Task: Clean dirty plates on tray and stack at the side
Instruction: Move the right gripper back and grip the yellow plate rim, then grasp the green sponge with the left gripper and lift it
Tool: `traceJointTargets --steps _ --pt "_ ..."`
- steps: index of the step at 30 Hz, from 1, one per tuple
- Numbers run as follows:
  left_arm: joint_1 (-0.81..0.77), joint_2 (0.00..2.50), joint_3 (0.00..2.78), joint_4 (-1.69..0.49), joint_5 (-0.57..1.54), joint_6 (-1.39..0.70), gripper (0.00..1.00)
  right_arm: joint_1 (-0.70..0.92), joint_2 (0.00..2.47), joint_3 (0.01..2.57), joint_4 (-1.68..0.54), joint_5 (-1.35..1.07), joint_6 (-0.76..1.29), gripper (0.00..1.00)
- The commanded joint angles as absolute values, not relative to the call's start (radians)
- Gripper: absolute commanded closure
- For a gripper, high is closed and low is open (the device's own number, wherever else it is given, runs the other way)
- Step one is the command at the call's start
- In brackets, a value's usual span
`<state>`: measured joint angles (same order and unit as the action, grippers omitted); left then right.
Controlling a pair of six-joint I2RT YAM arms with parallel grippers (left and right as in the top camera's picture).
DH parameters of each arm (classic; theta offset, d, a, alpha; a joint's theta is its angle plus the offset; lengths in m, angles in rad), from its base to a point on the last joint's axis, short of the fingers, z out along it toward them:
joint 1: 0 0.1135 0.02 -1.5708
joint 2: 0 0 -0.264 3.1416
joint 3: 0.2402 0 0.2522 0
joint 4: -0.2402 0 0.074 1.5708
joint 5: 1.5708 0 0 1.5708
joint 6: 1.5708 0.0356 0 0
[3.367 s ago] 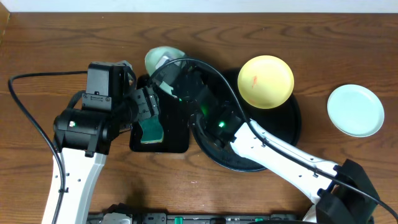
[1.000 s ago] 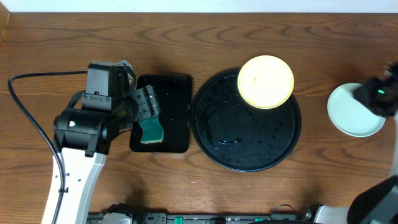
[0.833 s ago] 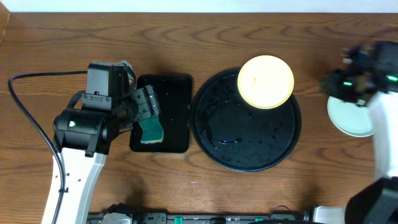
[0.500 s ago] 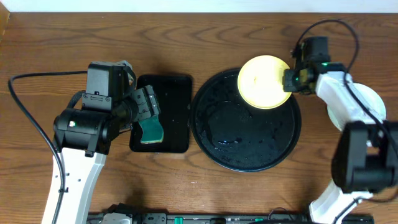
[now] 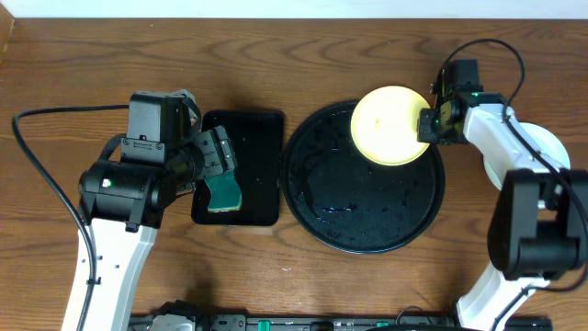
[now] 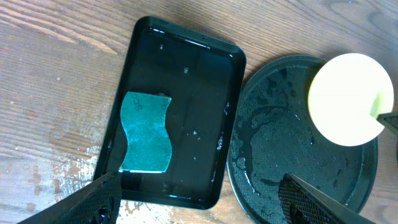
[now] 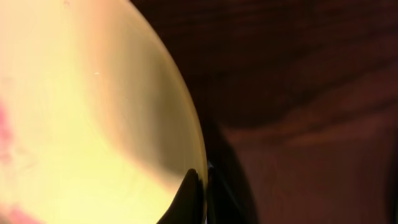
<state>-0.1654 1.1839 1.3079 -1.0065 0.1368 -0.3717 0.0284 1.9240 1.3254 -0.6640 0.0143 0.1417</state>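
The pale yellow plate [image 5: 390,124] sits at the far right of the round black tray [image 5: 367,216]. My right gripper [image 5: 430,124] is shut on its right rim. In the right wrist view the dark fingertips [image 7: 189,193] pinch the rim of the yellow plate [image 7: 93,124], which has a red smear at its left. A mint-white plate [image 5: 557,154] lies on the table to the right, mostly hidden under my right arm. My left gripper [image 5: 213,161] is open and empty above the small rectangular tray. The left wrist view also shows the yellow plate [image 6: 348,99] and the round tray [image 6: 280,162].
A small rectangular black tray [image 5: 253,138] holds a teal sponge [image 5: 223,191] left of the round tray; both show in the left wrist view, tray [image 6: 193,74] and sponge [image 6: 146,134]. The round tray's floor is wet. A black cable loops over the right arm.
My right arm carried a mint plate from over the small tray to the right, then came back to the yellow plate's right rim and closed on it. The left arm has not moved.
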Motion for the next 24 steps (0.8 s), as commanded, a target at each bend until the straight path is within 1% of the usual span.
traceJointTargets --steps 1,4,7,10,14,16,19,20,21,22,24 --pt "-0.162 1.184 1.319 -1.009 0.146 -0.366 0.18 0.046 1.798 1.324 -0.728 -0.084 0.146 0.99" --pt "-0.162 1.184 1.319 -1.009 0.146 -0.367 0.18 0.069 1.745 1.324 -0.811 -0.163 0.2 0.99" --pt "-0.162 1.184 1.319 -1.009 0.146 -0.366 0.18 0.108 1.737 1.324 -0.913 -0.161 0.273 0.99" --pt "-0.162 1.184 1.319 -1.009 0.146 -0.366 0.18 0.15 1.755 1.304 -0.959 -0.158 0.336 0.99" --pt "-0.162 1.184 1.319 -1.009 0.146 -0.366 0.18 0.212 1.779 1.223 -0.917 -0.082 0.513 0.99" --pt "-0.162 1.184 1.319 -1.009 0.146 -0.366 0.18 0.233 1.781 1.182 -0.881 -0.048 0.567 0.99" --pt "-0.162 1.184 1.319 -1.009 0.146 -0.366 0.18 0.251 1.781 1.148 -0.829 -0.041 0.575 0.98" --pt "-0.162 1.184 1.319 -1.009 0.146 -0.367 0.18 0.253 1.781 1.149 -0.809 -0.042 0.541 0.92" --pt "-0.162 1.184 1.319 -1.009 0.146 -0.366 0.18 0.255 1.78 1.151 -0.787 -0.044 0.484 0.78" --pt "-0.162 1.184 1.319 -1.009 0.146 -0.366 0.18 0.255 1.779 1.16 -0.776 -0.054 0.398 0.71" --pt "-0.162 1.184 1.319 -1.009 0.146 -0.367 0.18 0.254 1.779 1.177 -0.774 -0.06 0.265 0.67"
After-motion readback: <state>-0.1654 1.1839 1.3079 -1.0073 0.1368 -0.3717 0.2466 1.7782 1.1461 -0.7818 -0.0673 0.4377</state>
